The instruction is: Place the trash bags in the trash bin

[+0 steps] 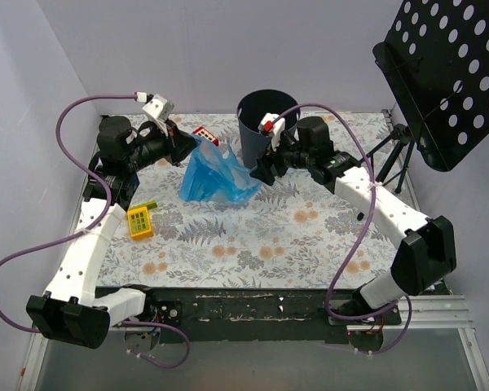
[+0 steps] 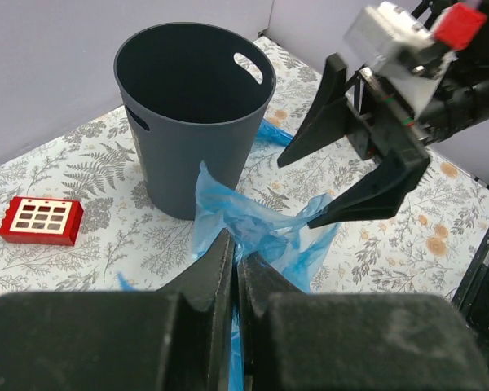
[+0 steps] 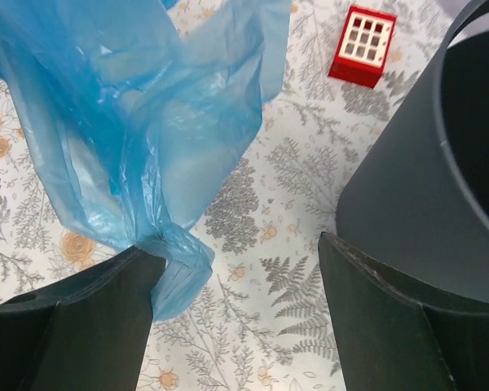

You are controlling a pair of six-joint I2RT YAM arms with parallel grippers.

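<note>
A crinkly translucent blue trash bag (image 1: 216, 175) hangs spread between the two arms, just in front of the dark round trash bin (image 1: 261, 122). My left gripper (image 2: 235, 244) is shut on a bunched edge of the bag (image 2: 257, 232), with the bin (image 2: 196, 122) upright behind it. My right gripper (image 3: 238, 252) is open beside the bin (image 3: 424, 195). A fold of the bag (image 3: 138, 122) rests against its left finger and lies between the fingers. The left wrist view shows the right gripper (image 2: 295, 194) spread wide above the film.
A red-and-white tile (image 1: 205, 135) lies on the floral tablecloth left of the bin. A yellow block (image 1: 139, 221) sits near the left arm. A black perforated music stand (image 1: 448, 73) on a tripod (image 1: 387, 159) overhangs the back right corner.
</note>
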